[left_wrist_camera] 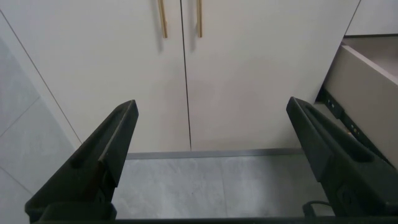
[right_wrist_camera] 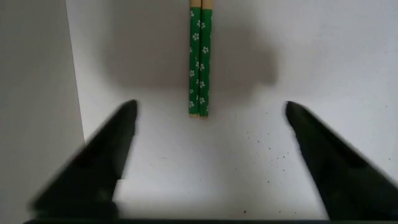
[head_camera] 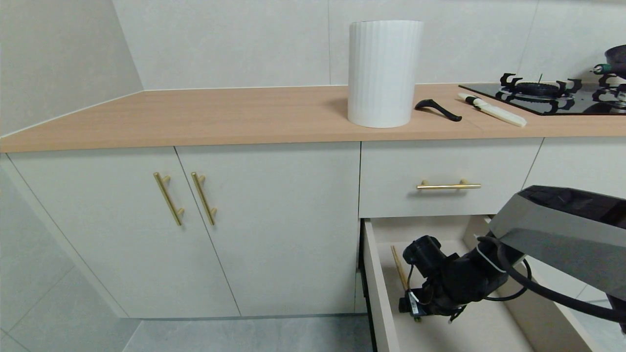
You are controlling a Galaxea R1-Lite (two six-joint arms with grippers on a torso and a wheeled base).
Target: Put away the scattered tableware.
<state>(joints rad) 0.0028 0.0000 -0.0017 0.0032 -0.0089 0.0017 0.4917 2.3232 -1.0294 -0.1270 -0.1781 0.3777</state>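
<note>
Partway, I'd say. One pair of chopsticks [right_wrist_camera: 199, 62], green ends with a flower print, lies flat on the bottom of the open drawer [head_camera: 379, 293], near its left wall. My right arm [head_camera: 455, 283] is down inside that drawer. The right jaws are spread wide and grip nothing, with the green ends just ahead of them, so I count that piece as delivered. The left jaws are also wide and empty, pointing at the cabinet doors [left_wrist_camera: 186, 62] and the floor beside the drawer.

Left to do: two pieces on the counter [head_camera: 220, 115], a black curved utensil [head_camera: 437, 108] and a long white one with a dark band [head_camera: 491, 109]. They lie near each other between the white ribbed canister [head_camera: 384, 73] and the hob [head_camera: 538, 93]. I can't tell what kind either is. The drawer likely needs shutting afterwards.
</note>
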